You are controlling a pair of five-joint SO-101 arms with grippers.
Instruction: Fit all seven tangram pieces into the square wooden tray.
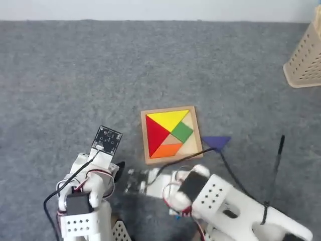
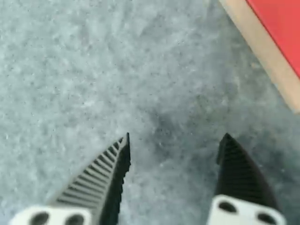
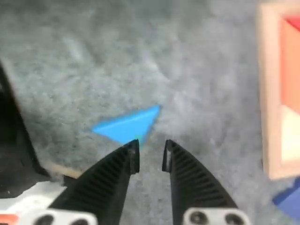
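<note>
Bottom of the high view: both arms are at the frame's lower edge, the left arm at lower left and the right arm at lower right. Right gripper (image 3: 150, 144): fingers parted by a narrow gap with nothing between them, tips low over the grey bench (image 1: 75, 75). One tip meets the near edge of the light blue triangle (image 3: 129, 124), which lies flat on the bench, apart from the tray. Left gripper (image 2: 176, 137): fingers spread wide and holding nothing, over the bench beside a corner of the wooden tray (image 1: 144, 138). Mid frame of the high view: the tray holds four pieces, namely the yellow triangle (image 1: 168, 119), red triangle (image 1: 156, 133), green square (image 1: 182, 131) and orange parallelogram (image 1: 166, 149). Bare wood shows along the tray's right side and in a small gap at its centre. The dark blue triangle (image 1: 216, 142) lies on the bench just beside the tray's lower right corner. Upper right of the frame: a perforated basket (image 1: 306, 55), well apart from the rest. Judgement: the step in hand is the right arm's pickup of the light blue triangle, with the fit a little over half done. The next move calls for a wider opening, the fingers set astride the thin flat piece, a firm close on its edges and a lift. The piece then needs turning to match a bare gap; I cannot tell which gap it suits.
</note>
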